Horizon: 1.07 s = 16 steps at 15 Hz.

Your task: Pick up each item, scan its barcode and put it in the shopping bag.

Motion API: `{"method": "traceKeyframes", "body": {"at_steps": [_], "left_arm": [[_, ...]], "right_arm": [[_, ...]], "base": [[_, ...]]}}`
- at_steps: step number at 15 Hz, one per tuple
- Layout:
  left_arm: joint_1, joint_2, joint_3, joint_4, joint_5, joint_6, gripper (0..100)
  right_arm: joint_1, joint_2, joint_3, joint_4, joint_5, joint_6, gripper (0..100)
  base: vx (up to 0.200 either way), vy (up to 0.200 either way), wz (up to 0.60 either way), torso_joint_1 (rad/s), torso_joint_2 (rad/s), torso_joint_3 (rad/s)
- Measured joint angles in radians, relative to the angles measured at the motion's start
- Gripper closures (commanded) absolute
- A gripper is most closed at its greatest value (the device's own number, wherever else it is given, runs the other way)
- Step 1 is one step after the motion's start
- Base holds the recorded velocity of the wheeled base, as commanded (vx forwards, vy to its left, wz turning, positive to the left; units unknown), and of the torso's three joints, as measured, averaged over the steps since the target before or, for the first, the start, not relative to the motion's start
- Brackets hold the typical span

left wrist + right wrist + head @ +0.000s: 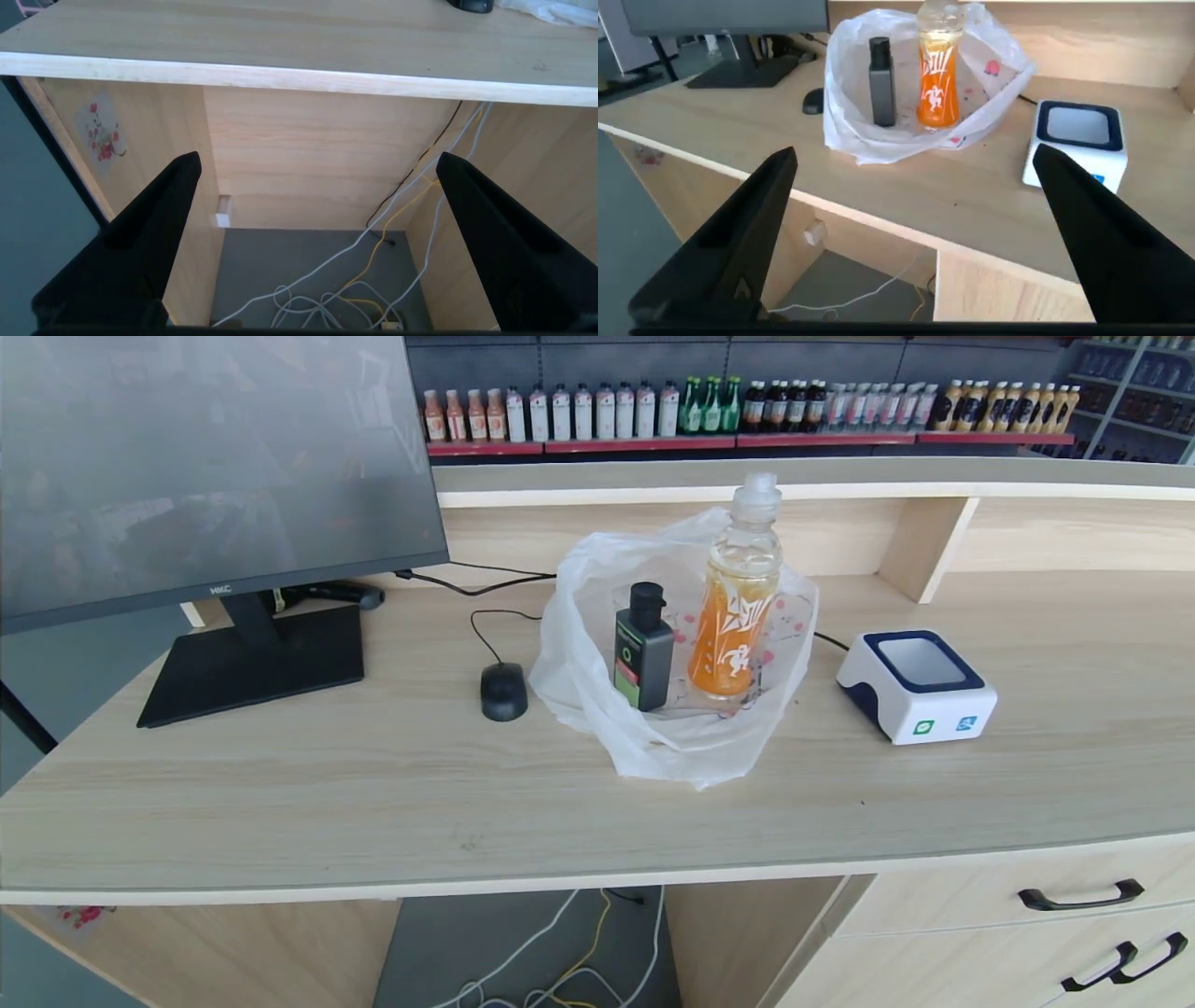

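Orange bottle [736, 616] upright (cap up); inside shopping bag [667, 756]

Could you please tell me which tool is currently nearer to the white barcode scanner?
Right. The right tool hangs off the counter's front edge, with the scanner at the right of its view. The left tool sits lower, facing the opening under the counter, farther off.

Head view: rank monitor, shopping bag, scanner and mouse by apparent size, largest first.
1. monitor
2. shopping bag
3. scanner
4. mouse
No ties. All four sit on the same counter at similar depth, so nearness does not blur the order.
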Motion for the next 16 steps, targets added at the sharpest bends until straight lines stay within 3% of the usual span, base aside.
{"method": "traceKeyframes", "body": {"at_steps": [2,6,11,14,16], "left_arm": [[0.000,0.000,0.000,0.000,0.000,0.000,0],[0.001,0.000,0.000,0.000,0.000,0.001,0],[0.000,0.000,0.000,0.000,0.000,0.002,0],[0.000,0.000,0.000,0.000,0.000,0.001,0],[0.000,0.000,0.000,0.000,0.000,0.002,0]], "right_arm": [[0.002,-0.156,0.043,0.178,0.016,-0.013,0],[-0.002,-0.313,0.200,0.202,0.017,-0.061,0],[-0.007,-0.441,0.216,0.413,-0.047,-0.058,0],[-0.035,-0.471,0.201,0.427,-0.168,-0.043,0],[-0.066,-0.460,0.197,0.429,-0.180,-0.117,0]], "base": [[0.000,0.000,0.00,0.000,0.00,0.000],[0.000,0.000,0.00,0.000,0.00,0.000],[0.000,0.000,0.00,0.000,0.00,0.000],[0.000,0.000,0.00,0.000,0.00,0.000],[0.000,0.000,0.00,0.000,0.00,0.000]]}}
